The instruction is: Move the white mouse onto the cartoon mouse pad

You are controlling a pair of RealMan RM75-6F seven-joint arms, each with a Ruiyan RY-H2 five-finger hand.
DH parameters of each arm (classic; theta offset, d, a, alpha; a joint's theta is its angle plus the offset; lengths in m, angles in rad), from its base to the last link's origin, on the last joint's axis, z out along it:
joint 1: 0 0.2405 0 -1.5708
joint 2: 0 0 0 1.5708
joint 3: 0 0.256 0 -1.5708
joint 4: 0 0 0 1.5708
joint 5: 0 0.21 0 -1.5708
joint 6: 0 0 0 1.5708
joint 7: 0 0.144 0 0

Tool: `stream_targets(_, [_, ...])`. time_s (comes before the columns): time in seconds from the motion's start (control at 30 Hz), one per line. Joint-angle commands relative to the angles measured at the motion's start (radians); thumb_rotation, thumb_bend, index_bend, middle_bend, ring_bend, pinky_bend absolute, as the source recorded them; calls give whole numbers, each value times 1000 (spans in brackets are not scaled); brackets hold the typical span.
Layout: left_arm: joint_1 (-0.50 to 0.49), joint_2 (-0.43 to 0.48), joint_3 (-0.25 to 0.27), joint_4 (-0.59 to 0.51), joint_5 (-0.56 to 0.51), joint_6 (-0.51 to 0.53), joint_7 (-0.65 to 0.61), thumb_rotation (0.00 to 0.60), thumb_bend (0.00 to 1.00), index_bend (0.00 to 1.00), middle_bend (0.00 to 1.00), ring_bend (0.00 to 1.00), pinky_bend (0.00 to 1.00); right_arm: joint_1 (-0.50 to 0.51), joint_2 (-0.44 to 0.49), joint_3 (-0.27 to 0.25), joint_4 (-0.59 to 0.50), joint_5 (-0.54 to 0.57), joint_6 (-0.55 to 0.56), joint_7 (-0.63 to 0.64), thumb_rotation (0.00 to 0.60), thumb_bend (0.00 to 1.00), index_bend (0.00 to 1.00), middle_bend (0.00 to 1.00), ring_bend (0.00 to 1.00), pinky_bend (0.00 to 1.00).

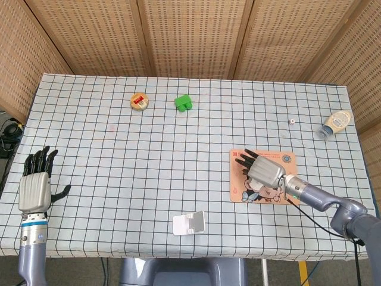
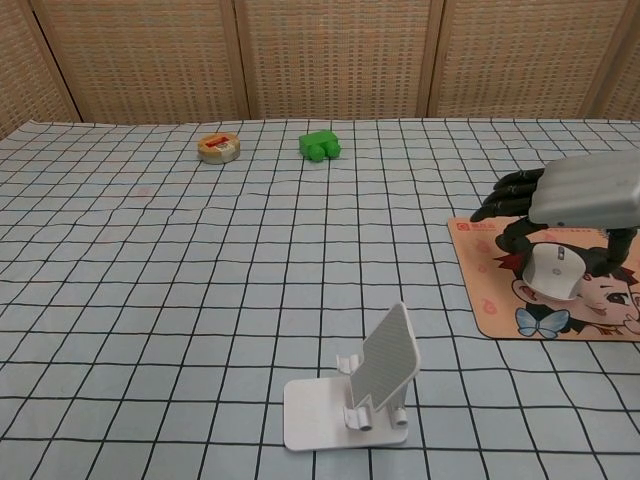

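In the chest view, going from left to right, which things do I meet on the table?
Round tape roll → green toy block → white phone stand → white mouse on the cartoon mouse pad, beneath the right hand.

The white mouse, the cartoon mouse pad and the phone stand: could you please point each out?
white mouse (image 2: 556,272), chest view, its rounded back.
cartoon mouse pad (image 2: 487,306), chest view, its bare near-left corner.
phone stand (image 2: 388,356), chest view, its tilted backrest.

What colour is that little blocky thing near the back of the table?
The block is bright green, clearest in the chest view.
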Motion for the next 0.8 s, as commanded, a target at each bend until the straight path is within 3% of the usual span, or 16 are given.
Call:
stream_targets(0.03, [1, 2, -1, -2, 0, 0, -4, 600, 199, 103, 0, 0, 0, -12, 8, 16, -13, 28, 1, -10, 600, 263, 320, 88, 0, 0])
stream_targets(0.23, [1, 8, -3, -2, -4, -7, -14, 600, 198, 103, 0, 0, 0, -53, 53, 75, -72, 119, 24, -40, 600, 241, 269, 72, 0, 0])
stream_targets(0.47, [2, 15, -6, 5, 4, -1, -26, 600, 198, 103, 0, 0, 0, -163, 112, 172, -151, 262, 156, -66, 600, 220, 207, 47, 0, 0])
stream_targets(0.8, [2, 19, 9, 41, 52, 9, -52, 600, 196, 81, 0, 0, 0, -369, 89, 268, -218, 458, 330, 120, 600, 186, 84, 0, 0, 0])
